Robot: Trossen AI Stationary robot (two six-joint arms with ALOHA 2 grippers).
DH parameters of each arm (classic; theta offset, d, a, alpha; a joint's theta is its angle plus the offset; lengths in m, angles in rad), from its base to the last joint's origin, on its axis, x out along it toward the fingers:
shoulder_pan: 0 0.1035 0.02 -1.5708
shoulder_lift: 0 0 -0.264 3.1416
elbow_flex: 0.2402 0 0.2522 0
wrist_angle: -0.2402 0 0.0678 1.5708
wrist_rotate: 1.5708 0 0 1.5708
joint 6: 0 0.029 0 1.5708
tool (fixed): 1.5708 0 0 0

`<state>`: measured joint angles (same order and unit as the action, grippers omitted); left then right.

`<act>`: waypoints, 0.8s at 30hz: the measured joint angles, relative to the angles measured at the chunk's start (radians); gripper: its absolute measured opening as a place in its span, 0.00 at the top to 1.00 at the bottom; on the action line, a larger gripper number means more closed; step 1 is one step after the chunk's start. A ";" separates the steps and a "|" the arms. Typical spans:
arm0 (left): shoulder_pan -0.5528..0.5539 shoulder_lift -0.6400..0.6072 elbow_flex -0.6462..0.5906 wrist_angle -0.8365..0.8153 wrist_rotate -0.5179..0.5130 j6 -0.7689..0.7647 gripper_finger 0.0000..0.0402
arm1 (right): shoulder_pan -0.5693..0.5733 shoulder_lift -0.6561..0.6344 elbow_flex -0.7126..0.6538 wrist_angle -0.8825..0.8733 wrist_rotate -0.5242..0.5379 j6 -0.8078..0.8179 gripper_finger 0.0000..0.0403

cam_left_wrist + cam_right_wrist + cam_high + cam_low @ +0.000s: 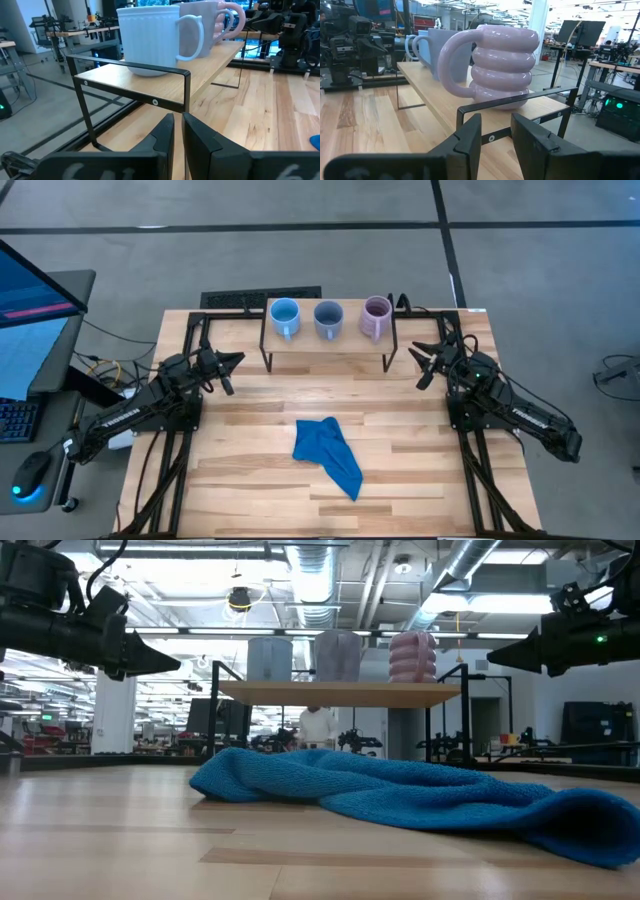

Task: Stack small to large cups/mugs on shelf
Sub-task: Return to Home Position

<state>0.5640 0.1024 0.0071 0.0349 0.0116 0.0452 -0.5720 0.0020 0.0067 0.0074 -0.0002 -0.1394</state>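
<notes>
The light blue mug (285,317), grey-blue mug (328,318) and purple mug (376,317) (3 in a row) stand on the shelf (330,348), flanked by the left pincer (238,361), all but closed, and the right pincer (418,368), slightly parted.

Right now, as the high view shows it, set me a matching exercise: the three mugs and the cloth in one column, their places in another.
Things:
1. bright light blue mug
2. grey-blue mug
3. pale purple mug
4. blue cloth

Places:
A. lying on the tabletop, off the shelf
B. right end of the shelf
C. middle of the shelf
D. left end of the shelf

Pairs: 1-D, 2-C, 3-B, 4-A
</notes>
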 joint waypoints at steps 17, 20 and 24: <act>0.001 0.000 0.000 0.000 0.000 -0.004 0.93 | 0.000 0.000 0.000 0.000 0.000 0.000 0.68; 0.001 0.000 0.000 0.000 0.000 -0.004 0.93 | 0.000 0.000 0.000 0.000 0.000 0.000 0.68; 0.001 0.000 0.000 0.000 0.000 -0.005 0.93 | 0.000 0.000 0.000 0.000 0.000 0.000 0.68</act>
<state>0.5647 0.1021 0.0071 0.0349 0.0116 0.0402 -0.5720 0.0019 0.0067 0.0074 -0.0002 -0.1394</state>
